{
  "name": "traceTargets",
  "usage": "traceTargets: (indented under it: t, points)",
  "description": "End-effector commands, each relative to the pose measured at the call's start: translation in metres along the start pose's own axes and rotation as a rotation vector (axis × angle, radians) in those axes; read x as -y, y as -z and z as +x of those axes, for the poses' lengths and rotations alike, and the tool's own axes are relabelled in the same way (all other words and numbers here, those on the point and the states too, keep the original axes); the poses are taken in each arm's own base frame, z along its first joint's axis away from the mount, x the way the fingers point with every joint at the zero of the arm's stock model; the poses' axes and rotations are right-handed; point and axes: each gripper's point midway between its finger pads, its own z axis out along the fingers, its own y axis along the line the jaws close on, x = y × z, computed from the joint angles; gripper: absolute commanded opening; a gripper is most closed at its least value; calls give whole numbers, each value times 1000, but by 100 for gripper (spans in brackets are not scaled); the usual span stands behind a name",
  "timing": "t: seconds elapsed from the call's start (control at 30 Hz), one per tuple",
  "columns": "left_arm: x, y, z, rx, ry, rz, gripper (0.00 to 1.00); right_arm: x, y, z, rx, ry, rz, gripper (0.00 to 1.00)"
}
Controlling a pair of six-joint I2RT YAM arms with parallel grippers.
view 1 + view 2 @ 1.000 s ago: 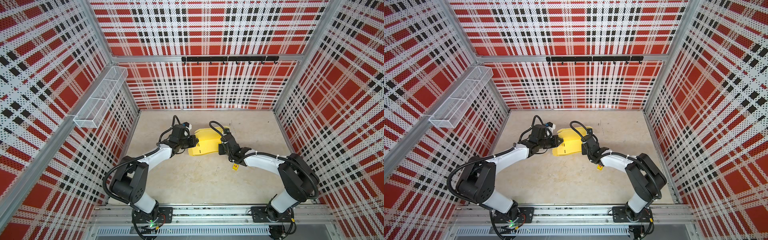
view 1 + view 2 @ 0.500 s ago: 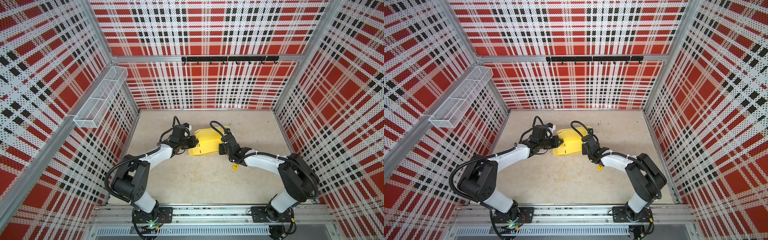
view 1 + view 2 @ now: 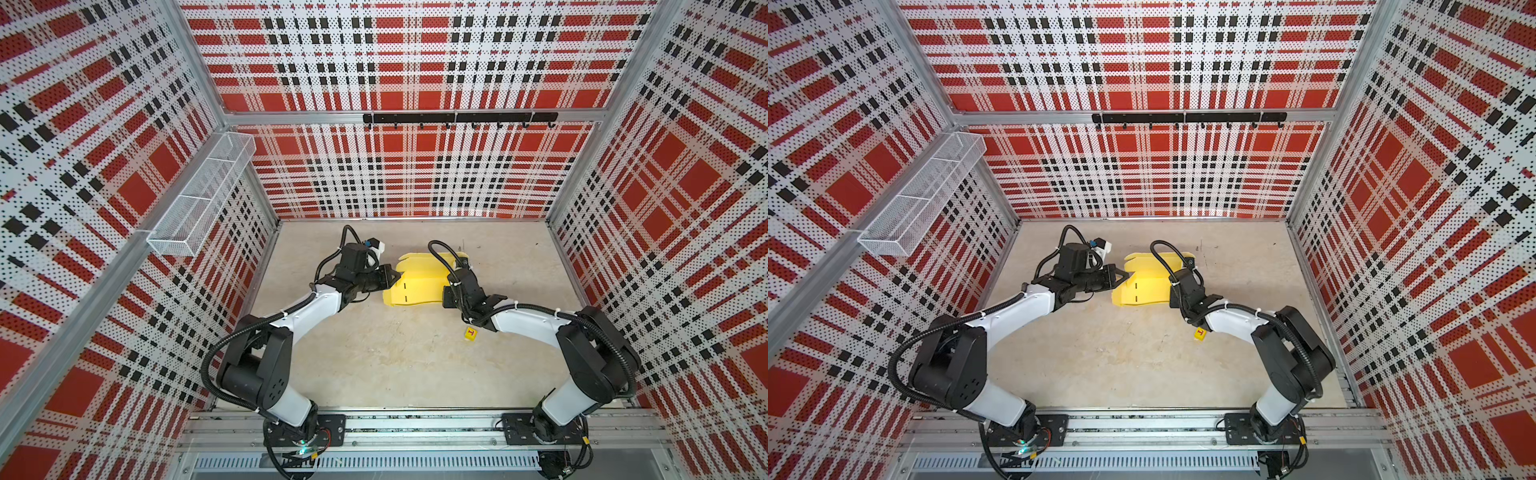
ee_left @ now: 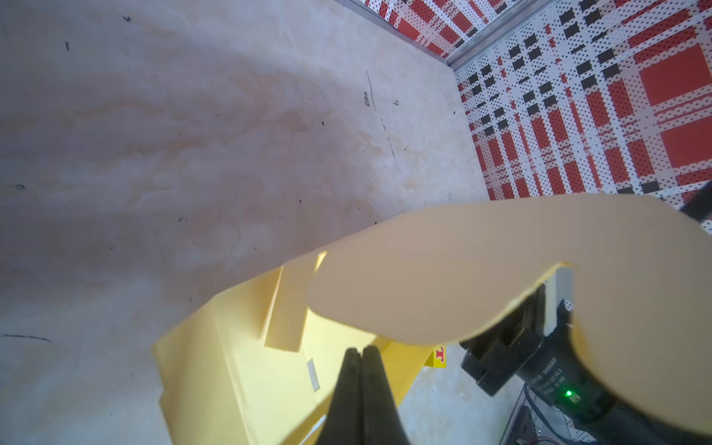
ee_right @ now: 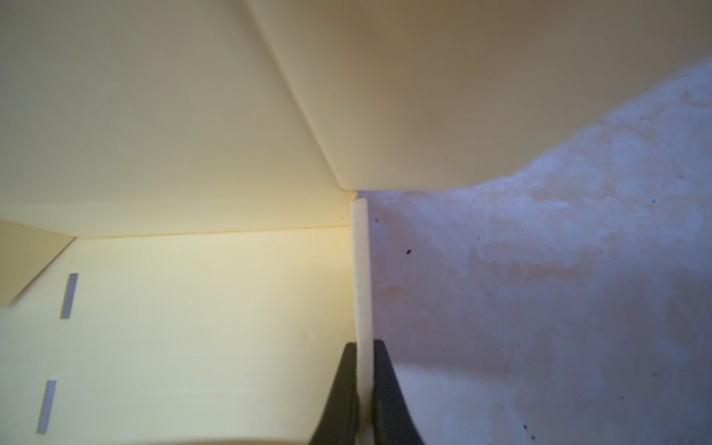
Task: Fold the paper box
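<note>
Right now the right pincer (image 5: 364,346) is pinching the paper box (image 5: 192,308). A thin upright strip of pale card rises from between its two dark fingers (image 5: 389,385), which clamp it from both sides. Beside that strip lies a flat panel with two narrow slots, and slanted panels rise beyond it.

The left pincer (image 4: 361,350) has its fingers pressed together, tip against tip. The tips hang over the open inside of the paper box (image 4: 239,346), below a broad rounded flap that curves across the left wrist view.

In both top views the left pincer (image 3: 390,276) (image 3: 1121,276) sits at one end of the paper box (image 3: 415,284) (image 3: 1148,286) and the right pincer (image 3: 446,289) (image 3: 1173,291) at the opposite end. The box is partly folded: its slotted panel lies flat, and flaps stand up along the far side. It rests on the tabletop (image 3: 374,353), toward the back and about midway between the side walls.

A small yellow cube (image 3: 471,333) (image 3: 1200,334) with a red letter sits on the tabletop just beside the right forearm, apart from the box. A wire basket (image 3: 203,195) hangs on the left wall, and a black hook rail (image 3: 459,118) runs along the back wall.
</note>
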Motion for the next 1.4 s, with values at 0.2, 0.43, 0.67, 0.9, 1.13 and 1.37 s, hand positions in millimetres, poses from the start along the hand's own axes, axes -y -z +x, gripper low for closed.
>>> traceTargets:
  t: [0.2,0.43,0.67,0.9,1.13,1.37]
  points:
    - [-21,4,-4,28,59,-106,0,-12,4,-15,58,-45,-60,5]
    - [-36,9,-7,32,89,-156,0,-6,8,-14,68,-53,-47,5]
    - [-37,9,-7,28,102,-157,0,-7,10,-19,76,-43,-43,5]
    - [-46,10,-6,14,182,-175,0,-1,15,-22,82,-43,-13,5]
    - [-41,6,-8,-1,251,-144,0,1,16,-24,84,-51,0,5]
    - [-40,7,-4,-13,301,-159,0,-4,18,-30,97,-39,5,5]
